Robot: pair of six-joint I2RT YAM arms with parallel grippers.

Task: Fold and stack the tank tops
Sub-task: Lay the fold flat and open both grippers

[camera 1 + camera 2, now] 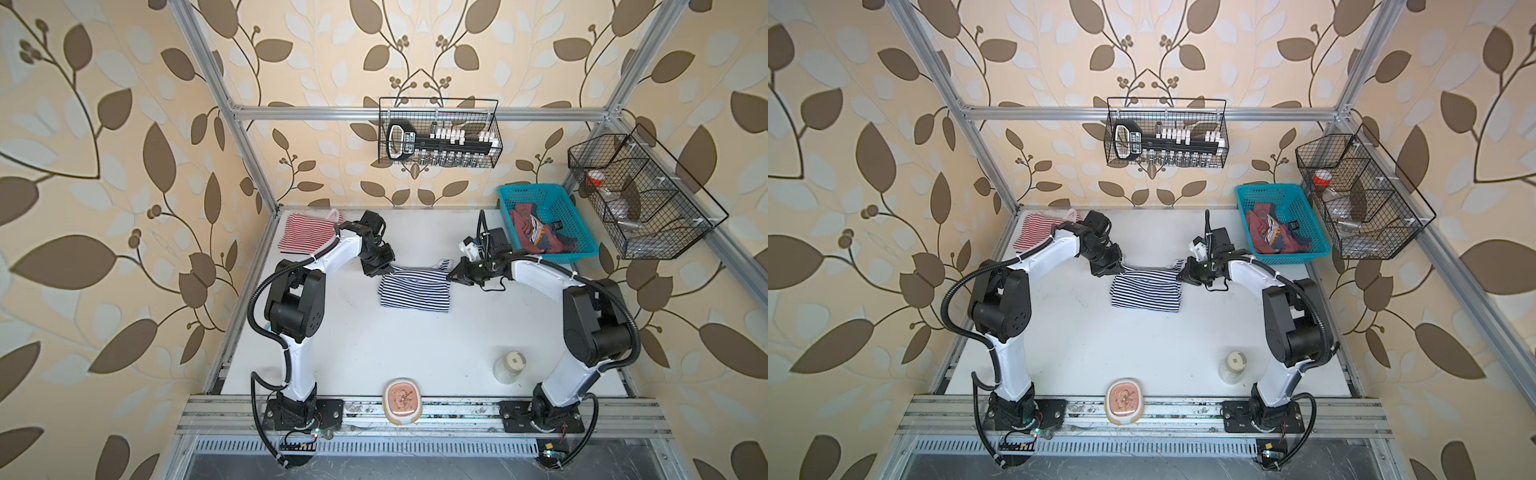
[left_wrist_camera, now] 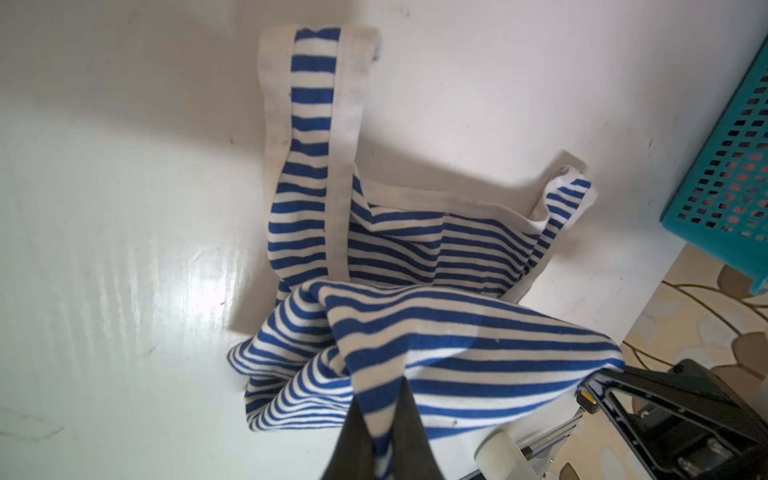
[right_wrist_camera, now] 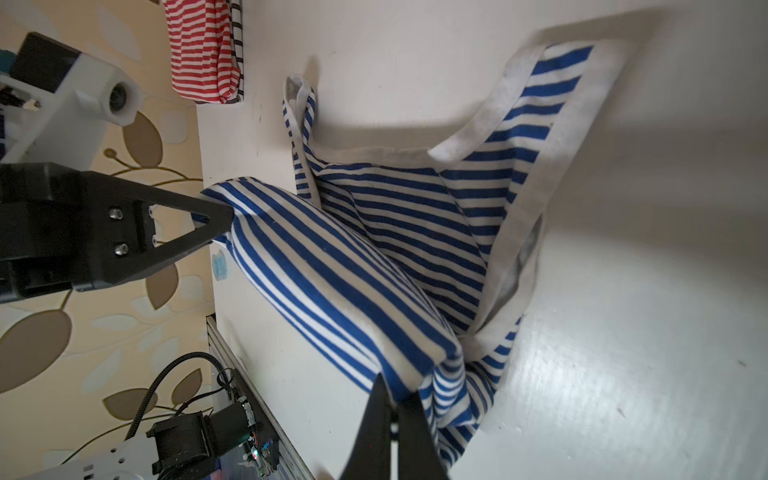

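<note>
- Where the table [image 1: 374,353] comes closest to the arm bases, an oval dish [image 1: 402,404] sits on the near edge. A white jar [image 1: 509,365] stands a bit farther back on the right.
- Past them, in the middle of the table, lies the navy-and-white striped top [image 1: 415,297]. Its stripes run left to right. Its straps [image 2: 316,104] point to the far side, but its long way goes left to right. The near part lies flat on the table.
- The left gripper [image 1: 388,274] is pinched tight on the left end of a folded-over edge of this top.
- The right gripper [image 1: 451,277] is pinched tight on the right end of that edge. The held edge is pulled straight between the two, left to right, and sits a little up off the table.
- Farther back on the left, the red-and-white striped top [image 1: 305,235] lies folded in the far corner.
- Farther back on the right, a blue basket [image 1: 552,208] holds the dusty red top [image 1: 524,220], all bunched up.
- On the far wall hangs a wire basket [image 1: 415,112].
</note>
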